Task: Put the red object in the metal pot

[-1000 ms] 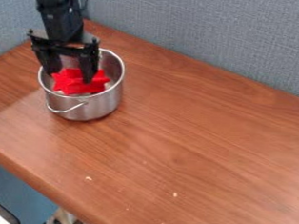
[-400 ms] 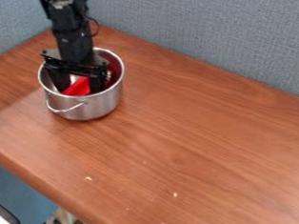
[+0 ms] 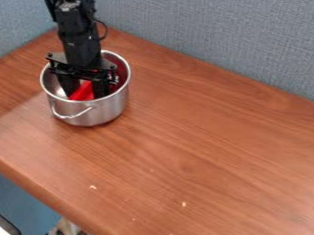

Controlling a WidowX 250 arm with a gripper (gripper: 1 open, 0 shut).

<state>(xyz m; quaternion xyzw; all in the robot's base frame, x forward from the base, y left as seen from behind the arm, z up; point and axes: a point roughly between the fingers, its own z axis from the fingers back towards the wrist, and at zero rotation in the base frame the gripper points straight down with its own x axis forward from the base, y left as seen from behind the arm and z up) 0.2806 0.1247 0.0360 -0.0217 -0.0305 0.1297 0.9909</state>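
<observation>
Lower now than a second ago, gripper (image 3: pixel 83 79) inside the metal pot (image 3: pixel 104 108) near the desk's (image 3: pixel 197 162) far-left corner; jaws narrowing around the red object (image 3: pixel 86 87), grip uncertain; release seemingly next.

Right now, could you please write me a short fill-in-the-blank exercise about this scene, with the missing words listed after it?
1. The gripper reaches down into the metal ____.
2. The object seen between the fingers is ____ in colour.
3. The pot stands on a ____ table.
4. Behind the table there is a ____ wall.

Missing words: pot; red; wooden; blue
</observation>
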